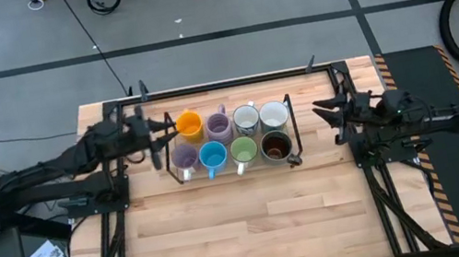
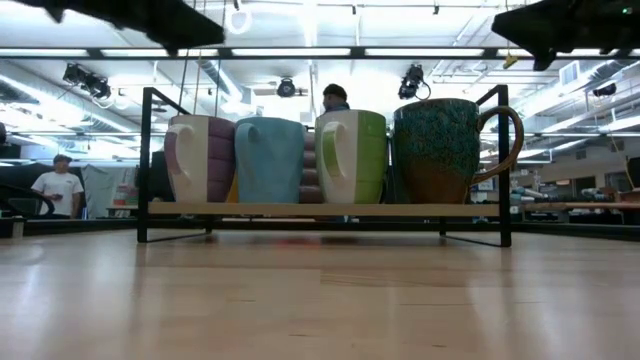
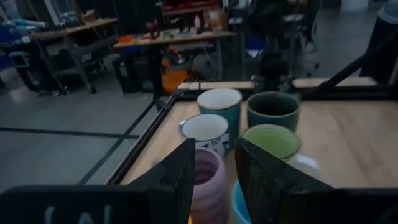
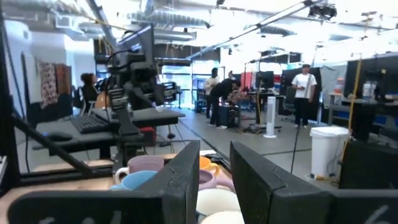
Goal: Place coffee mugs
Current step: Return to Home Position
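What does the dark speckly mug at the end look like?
The speckled mug looks like glazed pottery, teal-flecked on top, brown lower down, dark inside. Its loop handle sticks outward, away from the green mug beside it. It stands upright on the rack's wooden shelf, ending the front row. Nothing grips it.

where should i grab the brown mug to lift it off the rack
Probably by the handle, coming in from the right with the right gripper. The brown mug stands upright at the right end of the front row. Its handle sticks out to that open side, while the green mug crowds its left.
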`<act>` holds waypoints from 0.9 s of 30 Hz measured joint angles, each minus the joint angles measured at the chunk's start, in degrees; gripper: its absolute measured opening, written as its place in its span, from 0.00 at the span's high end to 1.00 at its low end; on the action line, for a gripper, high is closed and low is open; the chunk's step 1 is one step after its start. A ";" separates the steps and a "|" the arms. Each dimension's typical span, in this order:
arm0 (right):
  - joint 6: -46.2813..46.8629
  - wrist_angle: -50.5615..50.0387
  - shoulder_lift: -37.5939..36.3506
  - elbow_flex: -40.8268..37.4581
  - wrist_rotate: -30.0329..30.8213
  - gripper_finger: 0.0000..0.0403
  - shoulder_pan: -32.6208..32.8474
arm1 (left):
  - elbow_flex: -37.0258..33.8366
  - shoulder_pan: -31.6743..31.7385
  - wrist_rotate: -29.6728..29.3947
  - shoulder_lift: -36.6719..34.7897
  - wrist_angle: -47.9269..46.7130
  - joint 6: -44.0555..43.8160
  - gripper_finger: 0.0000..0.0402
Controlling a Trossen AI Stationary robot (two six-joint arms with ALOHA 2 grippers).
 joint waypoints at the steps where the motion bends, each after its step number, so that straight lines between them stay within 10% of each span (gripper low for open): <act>1: 0.45 -1.22 -1.10 0.00 0.49 0.76 0.01 | -1.16 -0.28 0.02 -2.07 -0.22 -0.57 0.70; 27: 7.50 15.86 -7.02 -14.10 12.56 0.76 0.01 | -26.73 -3.74 0.03 -39.23 5.20 -10.18 0.73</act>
